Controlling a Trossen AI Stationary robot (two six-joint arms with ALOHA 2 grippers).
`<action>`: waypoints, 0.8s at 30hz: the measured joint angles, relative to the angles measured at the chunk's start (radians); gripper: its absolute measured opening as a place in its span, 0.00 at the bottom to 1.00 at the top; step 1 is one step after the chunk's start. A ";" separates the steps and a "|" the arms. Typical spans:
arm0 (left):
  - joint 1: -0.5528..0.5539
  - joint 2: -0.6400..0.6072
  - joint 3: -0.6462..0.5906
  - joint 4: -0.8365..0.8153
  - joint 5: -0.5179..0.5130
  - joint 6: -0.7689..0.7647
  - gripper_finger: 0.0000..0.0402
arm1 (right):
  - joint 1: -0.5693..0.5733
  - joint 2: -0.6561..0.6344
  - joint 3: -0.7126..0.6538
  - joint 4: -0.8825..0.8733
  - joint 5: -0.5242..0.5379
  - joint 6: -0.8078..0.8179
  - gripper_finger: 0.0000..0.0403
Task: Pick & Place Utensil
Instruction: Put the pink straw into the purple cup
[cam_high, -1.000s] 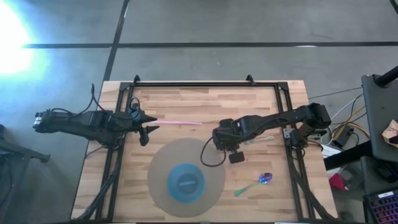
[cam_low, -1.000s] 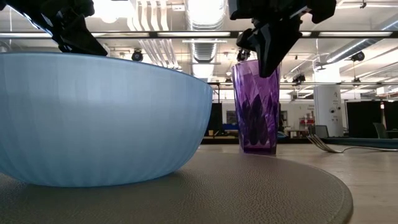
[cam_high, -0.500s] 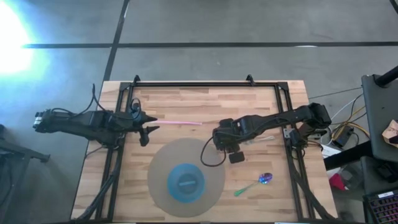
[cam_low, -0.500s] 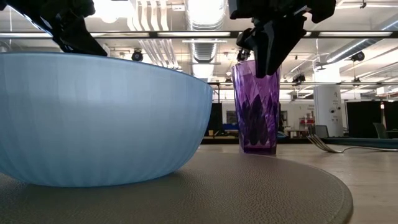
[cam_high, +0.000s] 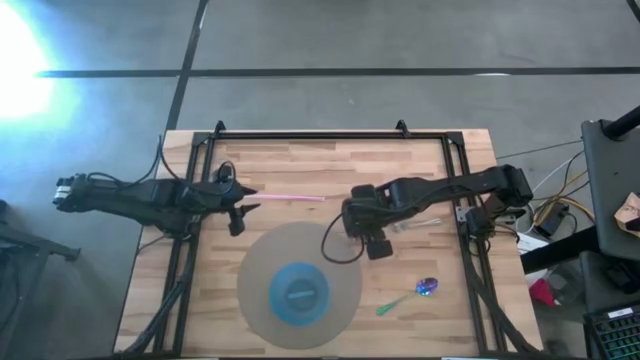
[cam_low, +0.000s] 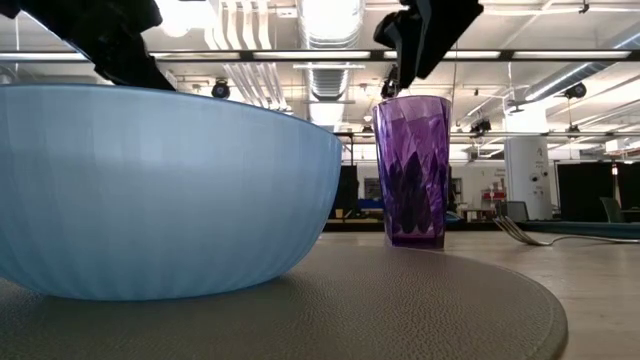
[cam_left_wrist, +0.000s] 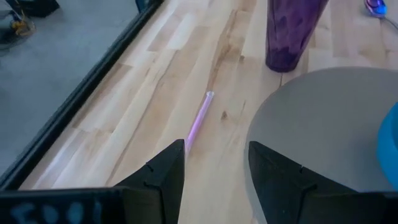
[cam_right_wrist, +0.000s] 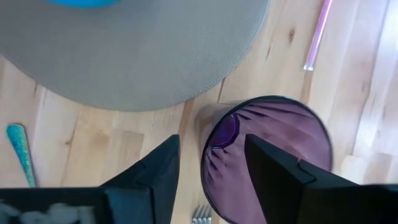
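A purple cup (cam_low: 412, 170) stands upright on its base on the wooden table, just past the round grey mat (cam_high: 255, 270). My right gripper (cam_right_wrist: 211, 146) hangs open right above the cup's rim (cam_right_wrist: 205, 134), one finger over the inside and one over the outside, touching nothing. A spoon (cam_high: 412, 296) with a green handle lies right of the mat. A fork (cam_high: 428, 222) lies near the right arm. My left gripper (cam_left_wrist: 216, 149) waits open at the table's left side, at the near end of a pink straw (cam_left_wrist: 199, 118).
A light blue bowl (cam_low: 150, 190) sits on the grey mat near the table's front. A black frame rail (cam_high: 190, 230) runs along the table's left, right and far sides. Bare wood lies between the straw and the far rail.
My right gripper has opened, let go of the purple cup's rim and risen a little above it. The cup stays upright in the same spot.
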 joint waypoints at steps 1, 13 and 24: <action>0.002 0.003 0.004 0.001 -0.001 0.005 0.42 | 0.000 0.000 0.011 -0.012 0.000 0.000 0.45; 0.078 0.055 0.138 -0.036 0.002 0.068 0.42 | 0.000 -0.020 0.128 -0.153 0.000 0.000 0.41; 0.240 0.169 0.279 -0.201 0.197 0.196 0.42 | 0.000 -0.224 0.026 -0.124 0.001 0.074 0.38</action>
